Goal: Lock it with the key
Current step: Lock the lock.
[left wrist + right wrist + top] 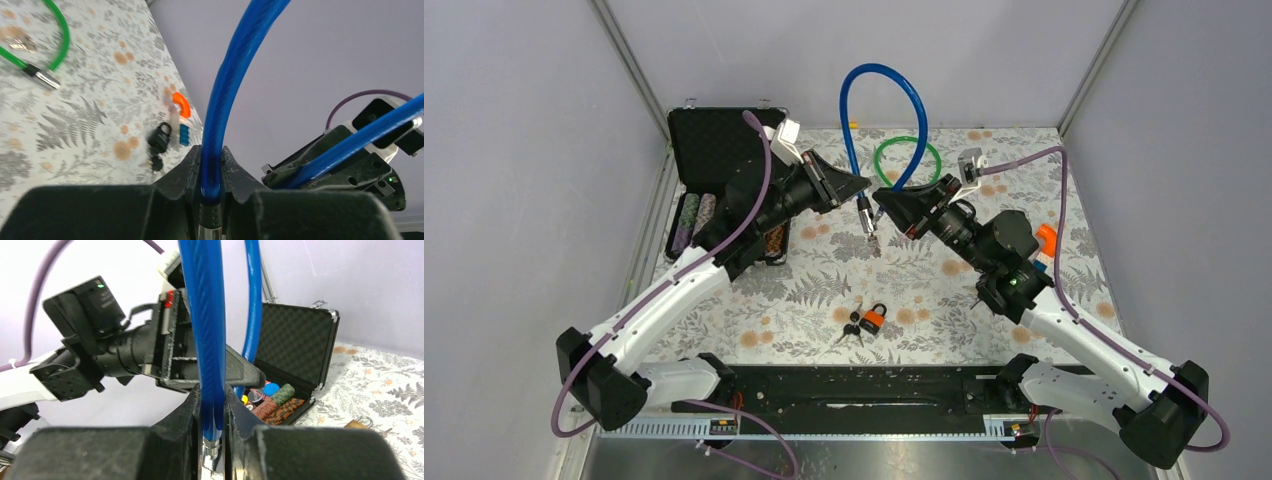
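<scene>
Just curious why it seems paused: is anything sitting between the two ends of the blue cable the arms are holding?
Nothing visible does. The left gripper and right gripper each clamp one end of the blue cable, and the ends hang close together. The orange padlock and green cable lie well aside.

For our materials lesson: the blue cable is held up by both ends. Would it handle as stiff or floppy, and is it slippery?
The blue cable stands in a tall arch instead of sagging, so it is probably springy and fairly stiff. Its sheath looks glossy in the wrist views, so it may slide in a loose grip.
</scene>
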